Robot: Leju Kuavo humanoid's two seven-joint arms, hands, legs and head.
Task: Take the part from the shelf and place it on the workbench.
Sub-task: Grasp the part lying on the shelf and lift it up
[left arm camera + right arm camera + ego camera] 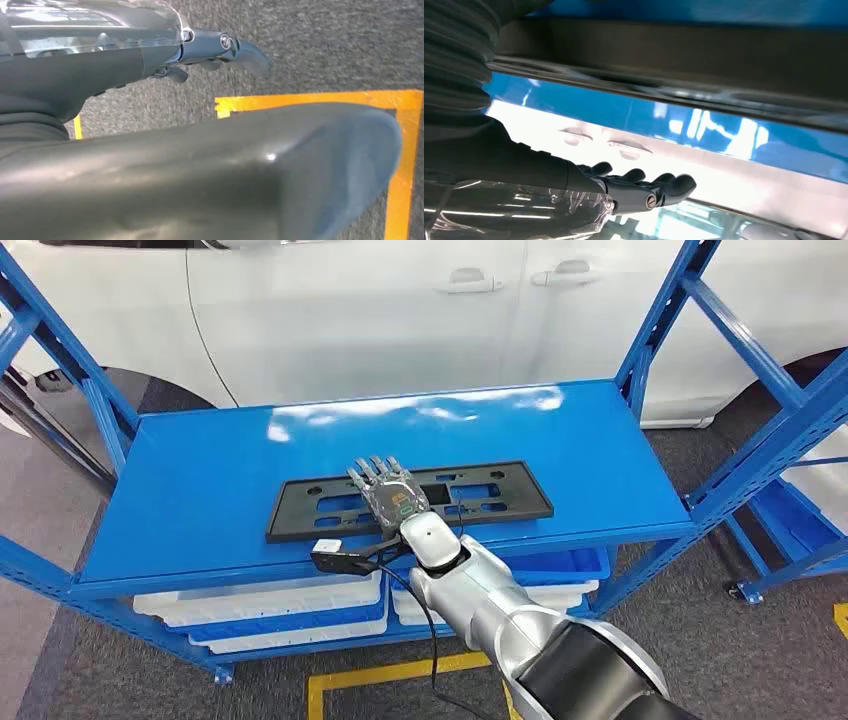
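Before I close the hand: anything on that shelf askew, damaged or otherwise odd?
Nothing stands out. The black part lies flat on the blue shelf, roughly parallel to its front edge, with no visible damage. The right hand is over the part's middle, fingers extended; whether it touches is unclear. White trays sit stacked below.

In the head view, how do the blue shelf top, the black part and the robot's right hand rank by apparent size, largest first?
1. Blue shelf top, the largest by far.
2. Black part, a long flat frame lying on the shelf.
3. Right hand, the smallest, stretched over the part's middle.
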